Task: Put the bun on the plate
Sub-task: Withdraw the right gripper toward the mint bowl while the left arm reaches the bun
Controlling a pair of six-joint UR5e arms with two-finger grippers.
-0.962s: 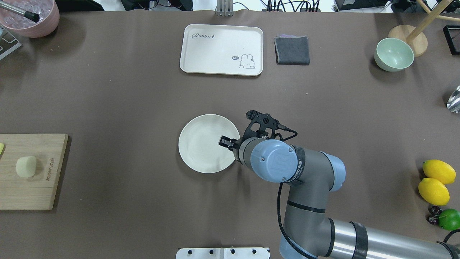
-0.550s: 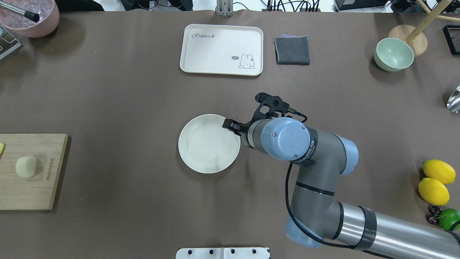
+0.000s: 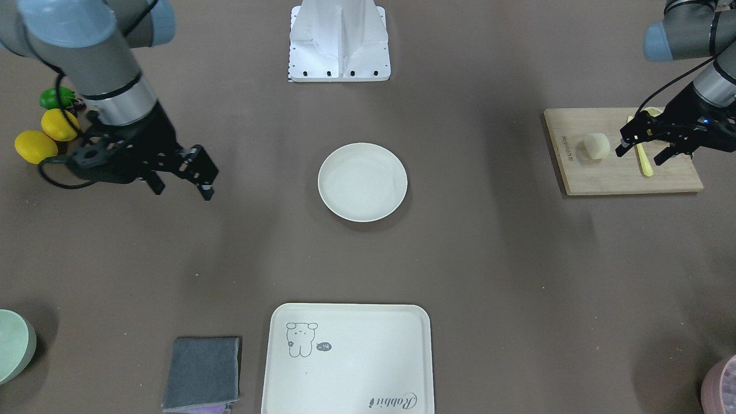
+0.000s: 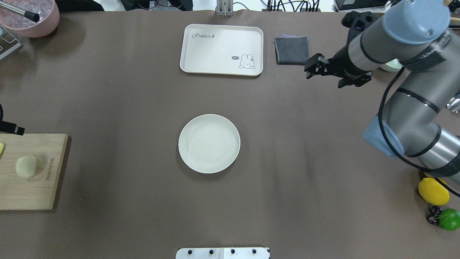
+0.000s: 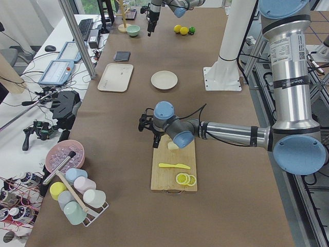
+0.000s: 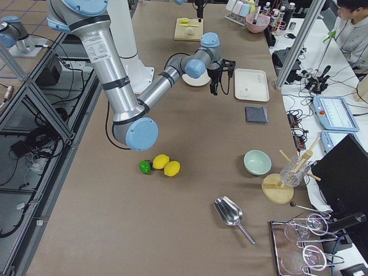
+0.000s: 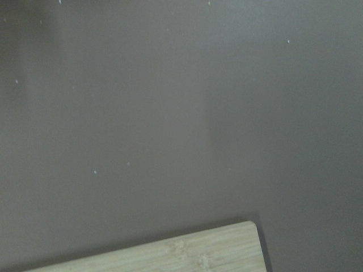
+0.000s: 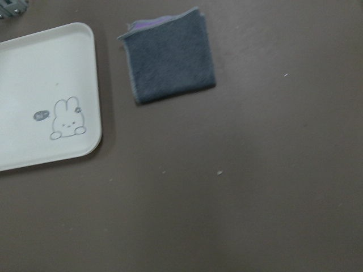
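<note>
Two grippers are recorded from the front: left gripper [image 3: 639, 156], jaws wide, held just beside bun [image 3: 597, 145] on board [image 3: 604, 178]; right gripper [image 3: 183, 190], jaws wide, well apart from plate [image 3: 362, 181]. Overhead: bun is seen on board, well apart from plate. Right wrist: tray [image 8: 45, 96], cloth [image 8: 170, 56].

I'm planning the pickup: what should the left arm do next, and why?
Probably move the left gripper over the bun and lower it: its jaws stand open beside the bun on the wooden board, and the plate is empty.
</note>
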